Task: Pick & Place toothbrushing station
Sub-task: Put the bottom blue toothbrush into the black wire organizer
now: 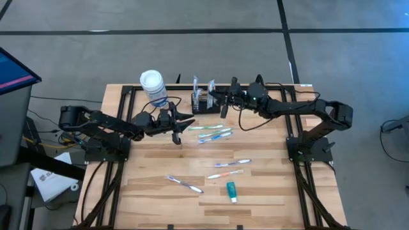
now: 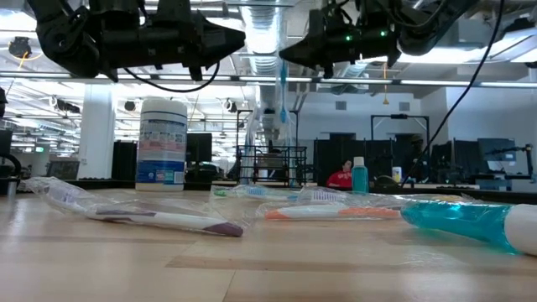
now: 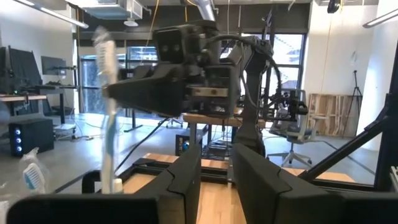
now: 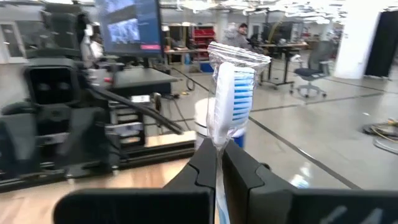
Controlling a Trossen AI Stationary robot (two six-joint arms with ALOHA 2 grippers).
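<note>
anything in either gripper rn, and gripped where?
The right gripper is shut on a wrapped blue-and-white toothbrush, pinched on the handle below the bristle head, above the basket. The left gripper is open and holds nothing.

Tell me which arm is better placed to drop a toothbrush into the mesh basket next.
Right. The right gripper is shut on a wrapped toothbrush beside the basket; the left gripper is empty, farther away.
</note>
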